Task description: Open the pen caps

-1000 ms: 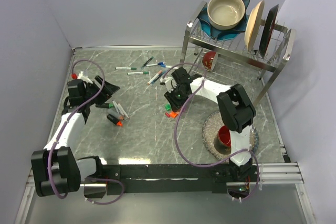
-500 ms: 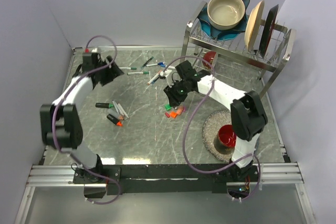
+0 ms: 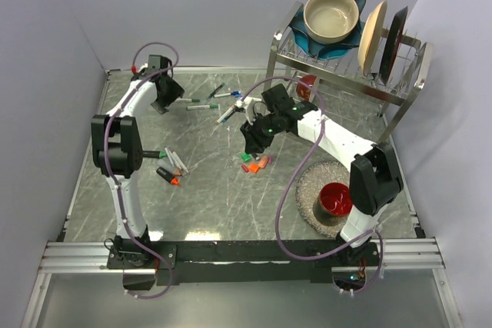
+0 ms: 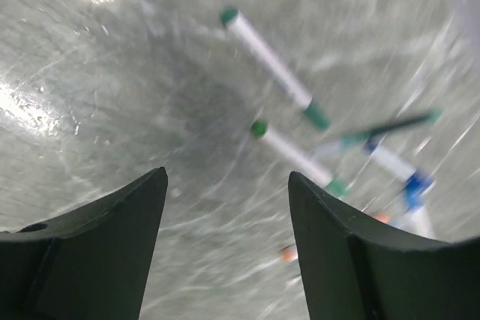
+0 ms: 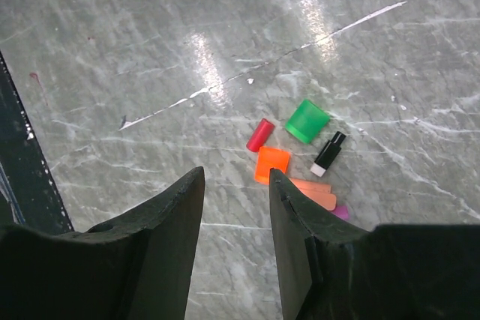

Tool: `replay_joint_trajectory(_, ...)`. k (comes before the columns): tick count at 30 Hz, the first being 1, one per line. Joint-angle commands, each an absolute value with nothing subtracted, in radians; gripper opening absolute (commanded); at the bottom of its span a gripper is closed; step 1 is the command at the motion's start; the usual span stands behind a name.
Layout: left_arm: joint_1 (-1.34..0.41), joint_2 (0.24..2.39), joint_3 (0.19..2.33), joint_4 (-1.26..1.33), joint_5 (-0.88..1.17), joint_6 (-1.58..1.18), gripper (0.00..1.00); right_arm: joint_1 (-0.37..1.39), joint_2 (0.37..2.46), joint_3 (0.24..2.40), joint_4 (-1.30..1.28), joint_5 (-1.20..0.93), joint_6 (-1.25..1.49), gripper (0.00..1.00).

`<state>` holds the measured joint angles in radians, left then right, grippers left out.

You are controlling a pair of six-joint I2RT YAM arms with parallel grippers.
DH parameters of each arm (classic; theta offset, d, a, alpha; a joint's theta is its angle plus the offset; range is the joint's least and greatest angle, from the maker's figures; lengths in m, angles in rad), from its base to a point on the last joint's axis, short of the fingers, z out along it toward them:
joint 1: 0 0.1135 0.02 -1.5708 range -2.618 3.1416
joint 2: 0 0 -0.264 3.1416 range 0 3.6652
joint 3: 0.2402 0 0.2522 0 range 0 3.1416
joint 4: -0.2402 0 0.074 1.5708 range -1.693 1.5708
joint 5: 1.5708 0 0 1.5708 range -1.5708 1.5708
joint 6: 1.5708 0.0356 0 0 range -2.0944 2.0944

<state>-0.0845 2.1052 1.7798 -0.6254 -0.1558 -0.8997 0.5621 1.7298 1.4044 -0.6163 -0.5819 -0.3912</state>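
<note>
Both arms hang empty over the grey marbled table (image 3: 215, 197). The left gripper (image 4: 226, 181), jaws well apart, faces two green-capped markers (image 4: 271, 64) near the far-left corner. The right gripper (image 5: 236, 174), jaws narrowly parted, hovers above loose pen caps (image 5: 307, 121) (green, red, orange, black). Light, slick, rigid plastic, I'd judge: pinch barrel mid-length, cap squarely, pull straight.

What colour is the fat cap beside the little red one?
Green cap, clearest in right wrist view.
</note>
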Motion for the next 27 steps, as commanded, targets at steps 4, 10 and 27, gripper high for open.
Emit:
replay_joint_trajectory(4,-0.084,2.244,2.097,-0.836,-0.285,-1.213,0.71,0.554,1.683,1.405,-0.617,-0.621,-0.407,0.48)
replay_joint_trajectory(10,-0.084,2.373,2.218,-0.859,-0.242,-1.209,0.59,0.552,1.681,1.405,-0.621,-0.623,-0.408,0.48)
replay_joint_trajectory(27,-0.068,2.548,2.336,-0.877,-0.245,-1.172,0.58,0.551,1.68,1.402,-0.618,-0.621,-0.407,0.47)
